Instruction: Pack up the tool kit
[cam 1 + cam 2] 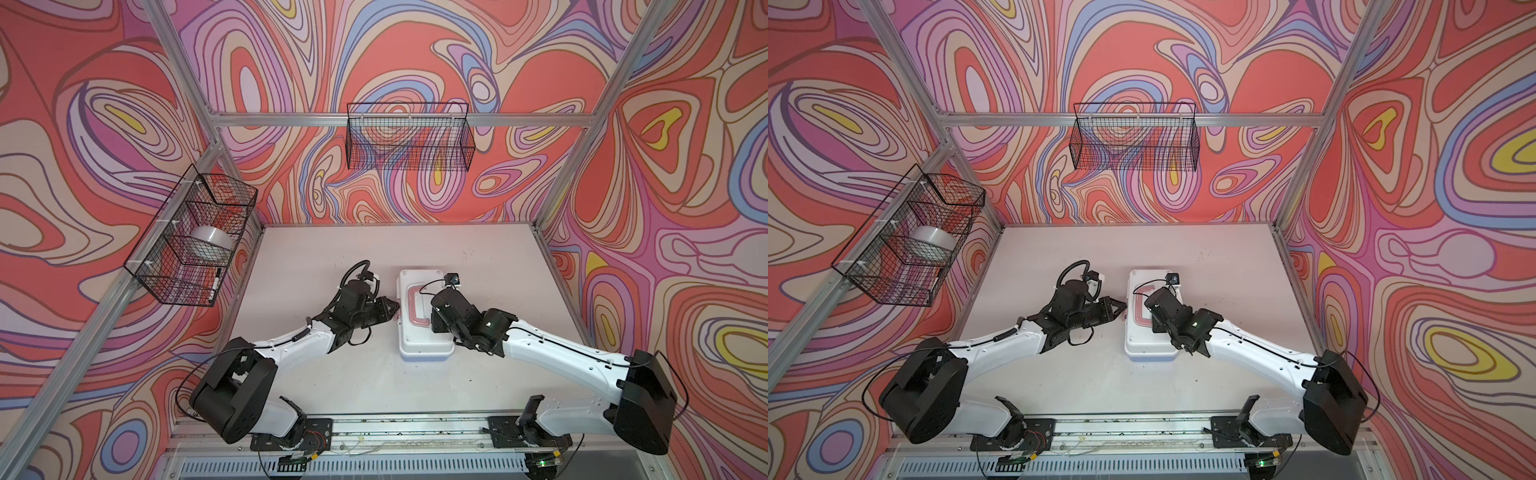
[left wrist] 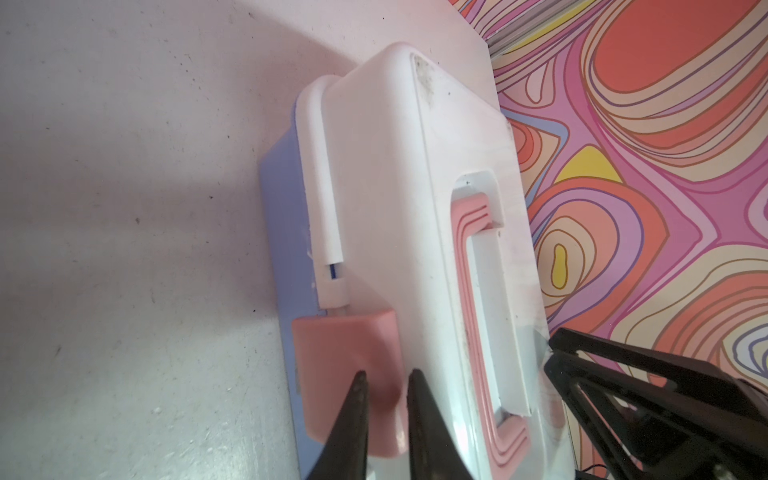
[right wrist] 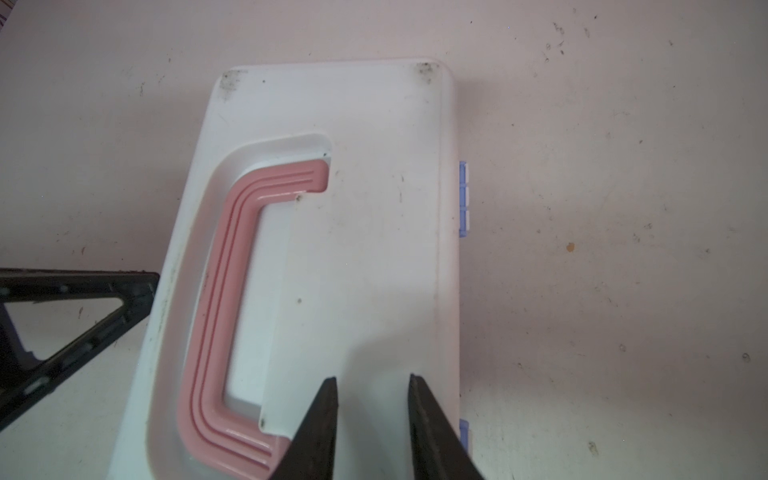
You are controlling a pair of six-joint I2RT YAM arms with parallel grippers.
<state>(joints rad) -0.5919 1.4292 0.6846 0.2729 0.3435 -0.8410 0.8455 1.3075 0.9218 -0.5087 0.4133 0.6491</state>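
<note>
Left wrist view is showing the tool kit (image 2: 395,187) lying closed on the pale tabletop (image 2: 124,208), white lid (image 2: 457,137) over a light blue base (image 2: 282,216). The left gripper (image 2: 388,374) is pointing straight at the pink latch (image 2: 345,345) on the box's left long side, its two dark tips standing narrowly apart and clasping nothing. Whether they are touching the latch is unclear.

In both top views the box is sitting near the middle of the tabletop, its long axis running away from the robot toward the back wall (image 1: 291,187). The left gripper is meeting it side-on, across that axis, so the latch is lying directly ahead of it and the left arm is the nearer one for a press. The right gripper (image 3: 372,379) is hanging over the lid, between the recessed pink handle (image 3: 218,311) and the edge carrying light blue hinges (image 3: 463,195), jaws a little wider and empty; it seems placed to steady the lid.

Nothing inside the box is showing, so the tools cannot be checked. In the top views the right gripper's tips are hiding under its own wrist. Both wrist views are cutting off the box's near end, and whether the latch is fully snapped down is hard to tell.
</note>
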